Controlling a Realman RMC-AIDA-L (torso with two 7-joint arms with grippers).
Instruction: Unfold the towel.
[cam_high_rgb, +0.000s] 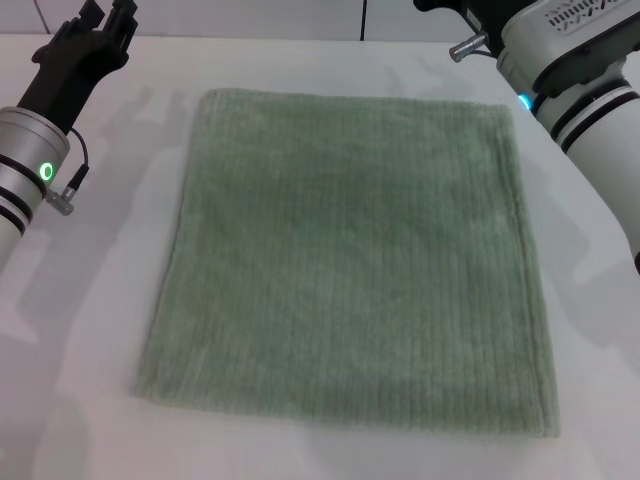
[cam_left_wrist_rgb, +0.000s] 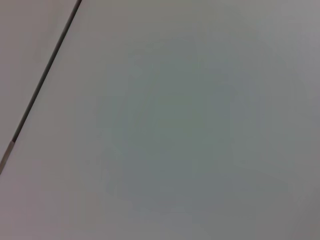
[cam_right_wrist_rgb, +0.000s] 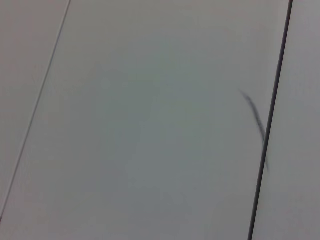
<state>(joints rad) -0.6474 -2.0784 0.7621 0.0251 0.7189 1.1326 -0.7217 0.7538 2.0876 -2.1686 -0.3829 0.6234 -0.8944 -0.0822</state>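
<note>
The towel (cam_high_rgb: 350, 260) is pale sage-green ribbed terry cloth. It lies spread flat as one roughly square sheet in the middle of the white table in the head view. My left gripper (cam_high_rgb: 105, 25) is raised at the far left, clear of the towel's far left corner and holding nothing. My right gripper (cam_high_rgb: 445, 6) is at the far right above the towel's far right corner, mostly cut off by the picture's top edge. Both wrist views show only a plain white surface with dark seam lines, and no towel.
The white table (cam_high_rgb: 90, 300) shows bare margins to the left of the towel and to its right (cam_high_rgb: 590, 300). My right arm's white forearm (cam_high_rgb: 580, 70) hangs over the far right corner. A wall with dark seams (cam_high_rgb: 362, 18) stands behind the table.
</note>
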